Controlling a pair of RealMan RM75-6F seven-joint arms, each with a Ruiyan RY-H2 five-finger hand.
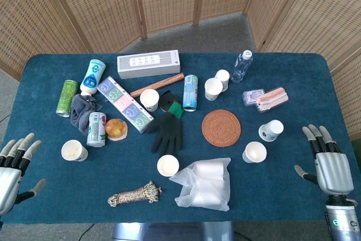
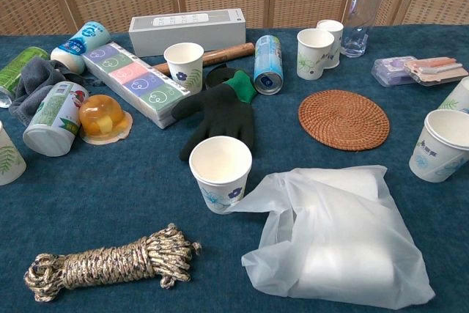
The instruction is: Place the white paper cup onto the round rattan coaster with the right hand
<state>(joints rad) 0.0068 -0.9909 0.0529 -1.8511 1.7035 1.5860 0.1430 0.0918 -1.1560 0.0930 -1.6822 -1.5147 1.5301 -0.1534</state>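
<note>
The round rattan coaster [image 1: 221, 128] [image 2: 343, 119] lies flat right of the table's centre, with nothing on it. Several white paper cups stand upright around the table. The two closest to the coaster's right side are one cup [image 1: 255, 152] [image 2: 438, 144] and another [image 1: 272, 130] [image 2: 458, 97]. My right hand [image 1: 330, 165] is held open above the table's right front edge, apart from those cups and holding nothing. My left hand [image 1: 14, 165] is held open above the left front edge, also holding nothing. Neither hand appears in the chest view.
A white plastic bag [image 1: 204, 183] lies in front of the coaster, beside a cup [image 1: 168, 165] and a rope bundle [image 1: 135, 193]. A black glove [image 1: 167, 129], a can [image 1: 190, 92], two cups [image 1: 213, 88], a water bottle [image 1: 242, 67] and pastel boxes [image 1: 265, 97] surround the coaster.
</note>
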